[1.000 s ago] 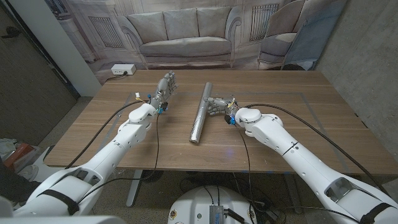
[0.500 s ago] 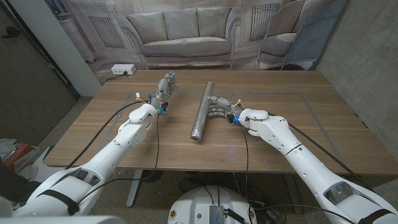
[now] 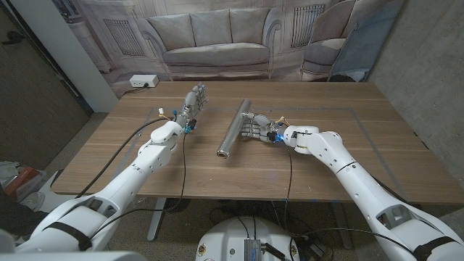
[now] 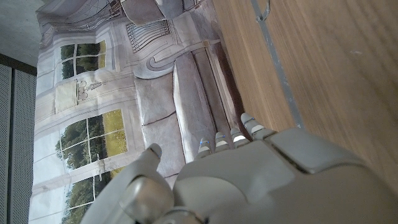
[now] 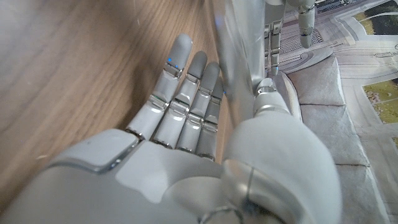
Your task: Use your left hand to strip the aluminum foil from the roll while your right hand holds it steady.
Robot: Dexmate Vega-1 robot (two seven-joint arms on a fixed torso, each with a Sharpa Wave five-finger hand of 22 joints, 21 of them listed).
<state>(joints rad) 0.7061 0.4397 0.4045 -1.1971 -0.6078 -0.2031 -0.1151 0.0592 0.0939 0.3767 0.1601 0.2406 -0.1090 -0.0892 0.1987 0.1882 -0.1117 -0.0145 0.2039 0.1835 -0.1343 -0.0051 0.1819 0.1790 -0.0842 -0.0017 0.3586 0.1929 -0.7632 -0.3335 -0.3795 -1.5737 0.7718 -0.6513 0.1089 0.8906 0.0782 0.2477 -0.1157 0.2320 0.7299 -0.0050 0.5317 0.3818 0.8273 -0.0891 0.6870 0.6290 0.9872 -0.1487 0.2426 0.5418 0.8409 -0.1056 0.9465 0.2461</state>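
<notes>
Right hand [image 3: 255, 127] sits against the long silver aluminium foil roll [image 3: 233, 128] at mid-table, fingers pointing across it; whether it truly grips is unclear. In the right wrist view its fingers [image 5: 180, 106] lie straight beside the shiny roll [image 5: 239, 56], thumb on the other side. Robot's left hand [image 3: 193, 98] stands well apart, fingers extended, holding nothing. A white power strip [image 3: 143, 81] lies at the wooden table's [image 3: 130, 156] far left corner, before a printed sofa backdrop [image 3: 217, 36].
</notes>
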